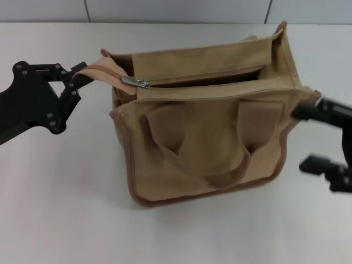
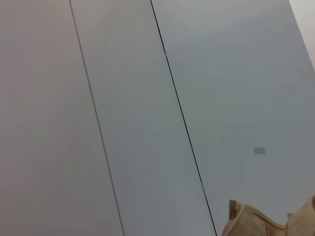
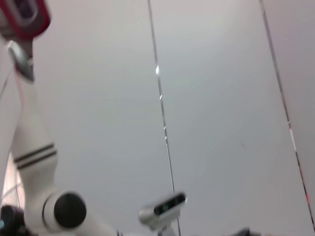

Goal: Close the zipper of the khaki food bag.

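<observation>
Khaki food bag (image 1: 209, 148) sits mid-frame on white worktop (image 1: 66, 220). Zipper (image 1: 203, 80) runs left-right along the top, still open; slider at its left end. Left gripper (image 1: 82, 80), upper left, pinches the zip's tail end. Right gripper (image 1: 324, 137), right edge, spread beside bag corner; it's farther from the slider.

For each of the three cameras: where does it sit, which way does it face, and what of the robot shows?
Head: looks forward and down at the bag on the table; left gripper pinches the zipper tape end, right gripper is at the bag's right side.
Left wrist: faces wall panels; a bag corner shows, no fingers.
Right wrist: faces wall panels and the robot's white body.
Shared: head and left wrist both show the bag.
</observation>
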You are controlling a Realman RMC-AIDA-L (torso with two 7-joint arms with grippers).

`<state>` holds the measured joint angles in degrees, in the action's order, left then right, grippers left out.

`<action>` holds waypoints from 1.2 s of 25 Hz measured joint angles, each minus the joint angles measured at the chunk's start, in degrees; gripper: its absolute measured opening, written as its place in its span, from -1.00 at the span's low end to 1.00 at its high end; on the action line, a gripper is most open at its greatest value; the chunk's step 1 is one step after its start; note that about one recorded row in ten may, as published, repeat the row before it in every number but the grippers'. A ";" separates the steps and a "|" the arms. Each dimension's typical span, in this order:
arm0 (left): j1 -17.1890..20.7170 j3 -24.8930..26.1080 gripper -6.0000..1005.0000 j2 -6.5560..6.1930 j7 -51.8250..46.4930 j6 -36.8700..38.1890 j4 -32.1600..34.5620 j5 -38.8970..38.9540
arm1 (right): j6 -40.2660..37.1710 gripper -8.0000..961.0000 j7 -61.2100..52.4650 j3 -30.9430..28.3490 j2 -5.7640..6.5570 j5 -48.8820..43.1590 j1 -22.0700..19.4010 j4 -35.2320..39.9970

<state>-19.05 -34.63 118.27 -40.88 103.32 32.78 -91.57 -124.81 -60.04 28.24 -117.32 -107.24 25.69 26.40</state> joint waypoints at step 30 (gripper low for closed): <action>-1.25 0.00 -0.93 0.20 0.16 0.15 -1.62 0.69 | 18.18 0.57 -28.03 20.92 3.41 -3.71 25.57 20.19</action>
<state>-20.30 -34.63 118.47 -40.72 103.48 31.17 -90.88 -106.63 -88.07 49.16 -113.91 -110.95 51.26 46.60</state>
